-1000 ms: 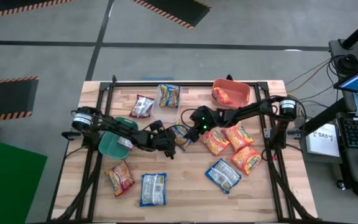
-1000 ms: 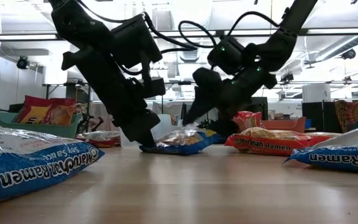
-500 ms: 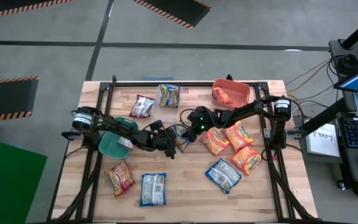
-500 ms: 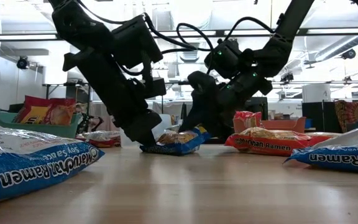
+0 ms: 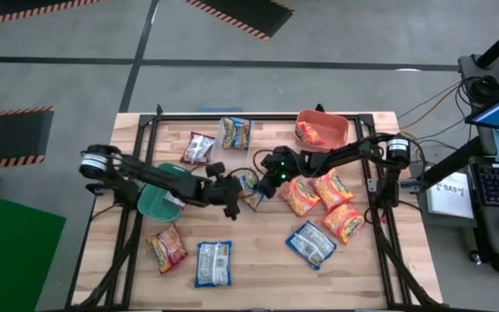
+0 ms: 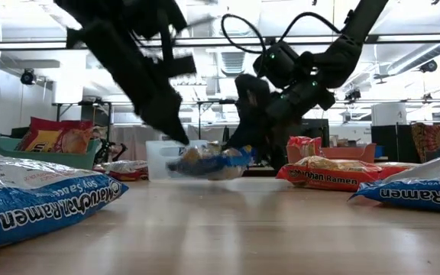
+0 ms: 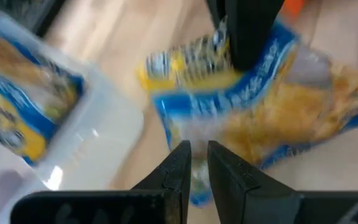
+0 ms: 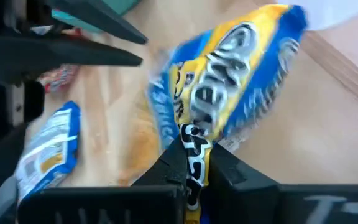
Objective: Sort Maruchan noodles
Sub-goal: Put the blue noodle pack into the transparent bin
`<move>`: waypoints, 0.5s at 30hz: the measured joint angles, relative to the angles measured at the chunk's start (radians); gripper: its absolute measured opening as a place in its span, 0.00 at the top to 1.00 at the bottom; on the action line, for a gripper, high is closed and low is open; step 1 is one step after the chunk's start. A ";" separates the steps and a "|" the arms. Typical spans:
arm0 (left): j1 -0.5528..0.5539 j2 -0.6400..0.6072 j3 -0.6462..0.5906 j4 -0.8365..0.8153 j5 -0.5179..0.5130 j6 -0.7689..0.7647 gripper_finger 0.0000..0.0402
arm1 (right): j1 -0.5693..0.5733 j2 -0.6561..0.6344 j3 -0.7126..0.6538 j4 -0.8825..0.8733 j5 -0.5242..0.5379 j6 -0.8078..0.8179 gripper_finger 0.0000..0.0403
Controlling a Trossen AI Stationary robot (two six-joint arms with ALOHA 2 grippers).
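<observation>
From above, the blue-and-yellow noodle packet (image 5: 249,184) is seen mid-table, between the left gripper (image 5: 235,194) and right gripper (image 5: 260,186). At table level it sits raised off the wood. Past the right wrist, the fingers are pinched on its edge. Past the left wrist, closed fingers (image 7: 178,167) overlap its blurred edge; any hold cannot be told. A seam-only hold could slip or tear.

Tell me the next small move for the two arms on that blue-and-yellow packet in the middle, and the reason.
Probably the left gripper should back off. Only the right gripper clearly pinches the blue-and-yellow packet: the right gripper is shut on one edge, the left gripper's fingers are just beside it, and the packet hangs clear of the table. Then the right arm could carry it alone.
</observation>
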 joint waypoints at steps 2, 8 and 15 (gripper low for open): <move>-0.001 -0.047 -0.002 0.002 0.000 0.052 0.91 | 0.001 -0.018 -0.001 0.000 -0.013 -0.013 0.96; 0.002 -0.177 -0.038 0.021 -0.003 0.168 0.91 | 0.006 -0.100 -0.003 -0.043 -0.039 -0.046 0.96; 0.011 -0.352 -0.183 0.230 -0.006 0.283 0.91 | 0.012 -0.222 -0.001 -0.107 -0.027 -0.114 0.97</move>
